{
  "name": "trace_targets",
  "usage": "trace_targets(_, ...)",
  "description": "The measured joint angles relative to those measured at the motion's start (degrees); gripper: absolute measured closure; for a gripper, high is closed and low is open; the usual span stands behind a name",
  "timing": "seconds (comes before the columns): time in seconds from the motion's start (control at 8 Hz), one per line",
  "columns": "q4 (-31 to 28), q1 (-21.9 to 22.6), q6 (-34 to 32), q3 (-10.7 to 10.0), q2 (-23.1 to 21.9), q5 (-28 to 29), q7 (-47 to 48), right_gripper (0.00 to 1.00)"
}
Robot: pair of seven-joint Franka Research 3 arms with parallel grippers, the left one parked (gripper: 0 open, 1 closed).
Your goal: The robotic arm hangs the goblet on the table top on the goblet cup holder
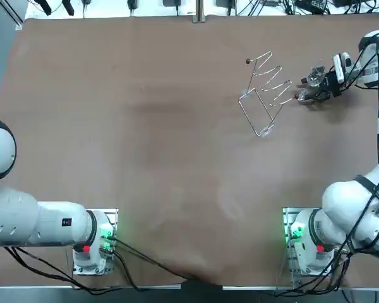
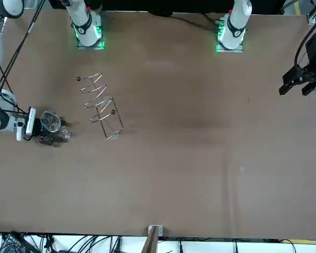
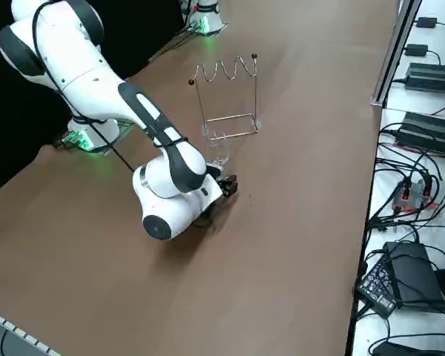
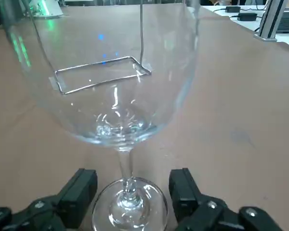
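A clear goblet (image 1: 314, 77) (image 2: 50, 122) (image 3: 219, 150) stands upright on the brown table, at the far right beside the wire cup holder (image 1: 266, 95) (image 2: 99, 104) (image 3: 228, 95). My right gripper (image 1: 308, 95) (image 2: 58, 136) (image 3: 227, 185) sits low at the goblet's foot. In the wrist view the goblet (image 4: 120, 96) fills the frame. The gripper (image 4: 130, 190) is open, one black finger (image 4: 81, 192) on each side of the thin stem with gaps showing. Through the glass I see the holder's base frame (image 4: 98, 73). The holder's wavy top rail carries nothing.
The table's right edge (image 3: 371, 104) runs close by, with power supplies and cables (image 3: 423, 81) on a bench beyond it. The arm's white wrist (image 3: 170, 196) hangs low over the table in front of the goblet.
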Motion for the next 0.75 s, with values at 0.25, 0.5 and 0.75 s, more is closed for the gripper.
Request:
trace_targets(0.25,0.00,0.00,0.04,0.00,0.00,0.01,-0.01,0.20)
trace_targets(0.5,0.00,-0.03,0.05,0.00,0.00,0.03,-0.01,0.46)
trace_targets(0.75,0.00,-0.27,0.04,-0.02,0.00,0.04,-0.01,0.62)
